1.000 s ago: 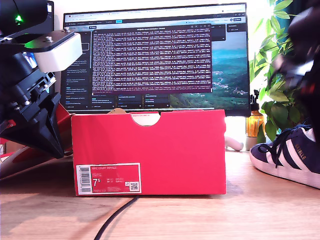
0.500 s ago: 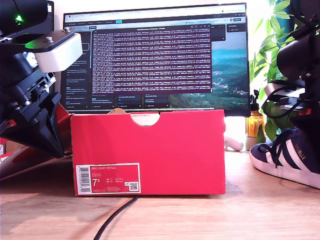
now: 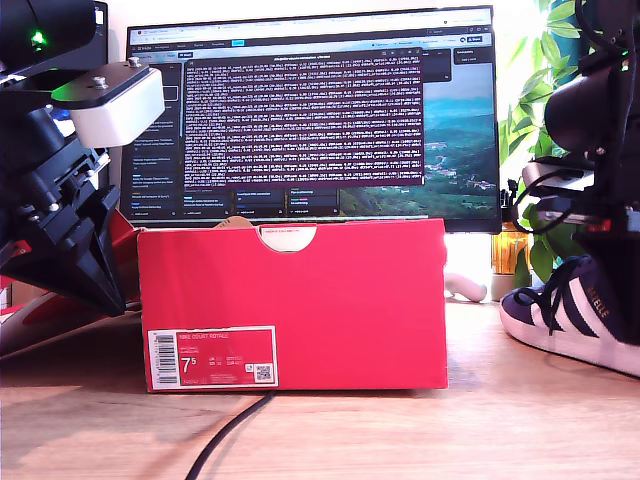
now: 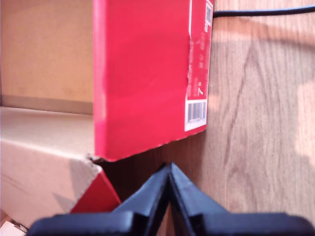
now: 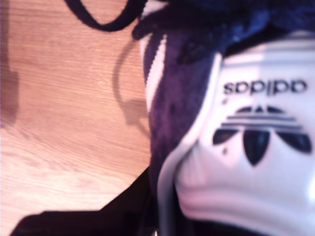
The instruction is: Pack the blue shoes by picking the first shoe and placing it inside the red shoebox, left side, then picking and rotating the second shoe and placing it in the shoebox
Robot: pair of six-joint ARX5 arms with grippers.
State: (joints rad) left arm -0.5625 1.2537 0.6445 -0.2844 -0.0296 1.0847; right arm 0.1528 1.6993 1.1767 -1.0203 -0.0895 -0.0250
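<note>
The red shoebox [image 3: 300, 300] stands mid-table with its "7.5" label facing the exterior camera; its red wall [image 4: 142, 73] fills the first wrist view. My first gripper [image 3: 110, 300] hangs at the box's end on the exterior view's left. Its jaws meet in a point [image 4: 170, 169] just off the box corner, shut and empty. One blue shoe [image 3: 565, 310] lies at the exterior view's right. My second gripper [image 3: 618, 295] is down on it. Navy suede and a white logo tab [image 5: 246, 147] crowd the second wrist view. Its jaws are hidden.
A large monitor [image 3: 310, 110] stands behind the box. A black cable [image 3: 225, 435] runs to the table's front edge. A plant [image 3: 530, 120] and an amber bottle [image 3: 508, 250] sit at the exterior view's back right. Tan cardboard [image 4: 44, 128] lies beside the box.
The second arm has come down onto the shoe at the exterior view's right. The shoebox has slid slightly toward the exterior view's left. The first arm has barely moved.
</note>
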